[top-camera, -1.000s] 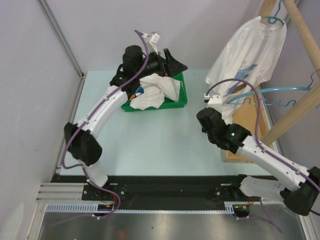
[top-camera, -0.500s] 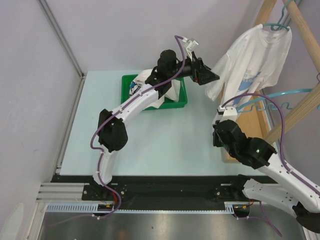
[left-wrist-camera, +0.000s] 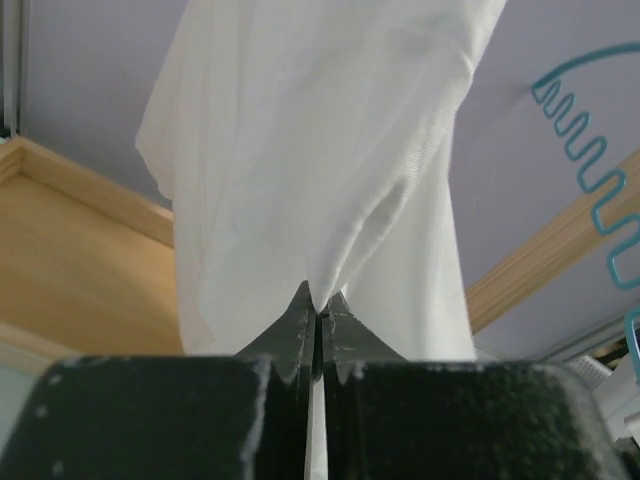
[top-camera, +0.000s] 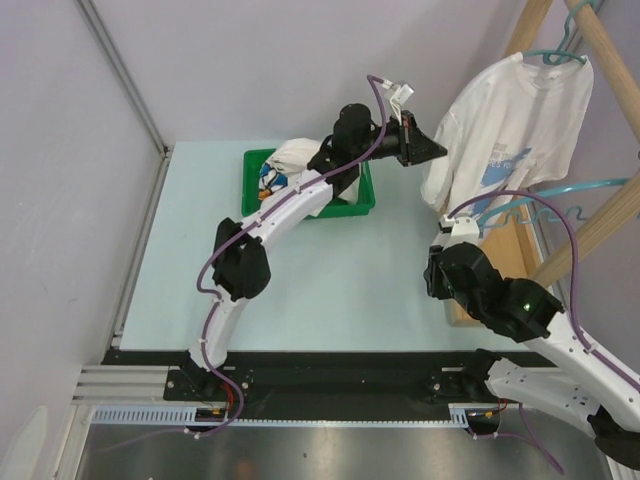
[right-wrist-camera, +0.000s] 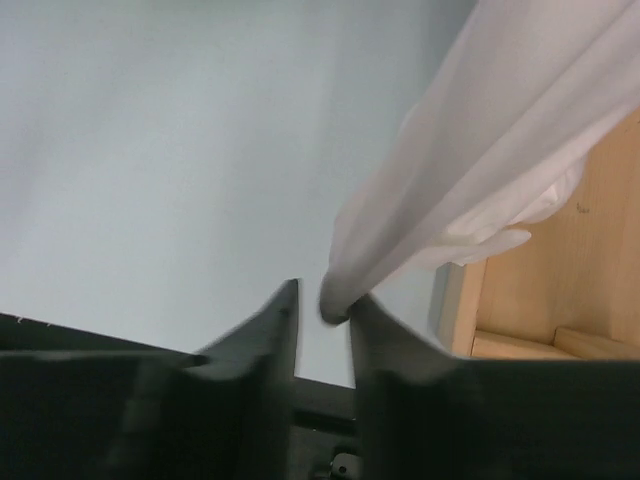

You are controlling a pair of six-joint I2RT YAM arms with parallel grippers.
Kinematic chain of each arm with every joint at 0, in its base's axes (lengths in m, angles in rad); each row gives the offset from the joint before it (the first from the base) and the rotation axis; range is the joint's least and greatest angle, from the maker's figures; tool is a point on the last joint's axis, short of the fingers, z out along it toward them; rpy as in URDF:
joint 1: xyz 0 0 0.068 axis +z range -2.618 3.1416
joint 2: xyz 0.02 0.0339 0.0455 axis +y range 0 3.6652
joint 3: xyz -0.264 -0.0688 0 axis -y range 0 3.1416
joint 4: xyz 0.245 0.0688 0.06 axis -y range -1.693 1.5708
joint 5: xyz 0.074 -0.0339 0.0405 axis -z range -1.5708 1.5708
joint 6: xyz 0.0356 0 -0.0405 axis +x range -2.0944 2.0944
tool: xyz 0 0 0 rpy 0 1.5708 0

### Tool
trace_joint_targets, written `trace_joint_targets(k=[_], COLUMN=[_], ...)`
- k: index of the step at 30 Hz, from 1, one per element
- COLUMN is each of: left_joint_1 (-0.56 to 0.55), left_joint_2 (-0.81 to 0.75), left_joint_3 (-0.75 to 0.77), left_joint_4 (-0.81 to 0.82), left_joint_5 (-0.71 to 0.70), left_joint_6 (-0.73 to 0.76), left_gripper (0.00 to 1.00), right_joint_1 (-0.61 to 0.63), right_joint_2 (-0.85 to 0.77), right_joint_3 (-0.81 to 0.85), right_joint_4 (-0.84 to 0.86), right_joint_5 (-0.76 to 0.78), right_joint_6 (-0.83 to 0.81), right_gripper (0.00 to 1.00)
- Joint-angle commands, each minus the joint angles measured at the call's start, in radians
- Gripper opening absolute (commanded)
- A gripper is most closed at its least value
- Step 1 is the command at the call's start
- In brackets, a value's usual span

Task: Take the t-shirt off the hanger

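Top external: left gripper point(top-camera: 441, 150) pinches the t-shirt point(top-camera: 525, 110) sleeve near the green bin point(top-camera: 352, 209); right gripper point(right-wrist-camera: 322, 296) parted at its hem

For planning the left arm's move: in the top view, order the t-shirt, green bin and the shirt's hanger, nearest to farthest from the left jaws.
1. T-shirt: its sleeve is pinched in the left jaws, on their right.
2. Bin: to their left, on the table.
3. Hanger: top right, at the collar.
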Motion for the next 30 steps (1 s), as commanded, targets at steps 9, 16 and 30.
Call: trace_joint_targets(k=[9,16,30], left_joint_1=[0.017,0.027,0.04], left_joint_2=[-0.119,-0.117,-0.128], left_joint_3=[-0.018,-0.021,-0.021], left_joint_4=[-0.217,-0.223,-0.272], left_joint_5=[-0.053,-0.042,-0.022], left_joint_6=[-0.014,-0.022,0.003], left_gripper=[0.0,0.0,0.0], right_joint_1=[0.026,0.028,0.03], right_joint_2=[-0.056,0.014,0.103], right_joint_3=[0.238,0.335,0.258], right_joint_4=[-0.048,0.115,0.497], right_joint_5=[-0.073,-0.321,-0.896], right_joint_6=[0.038,-0.059,0.016], right_gripper=[0.75,0.84,0.97])
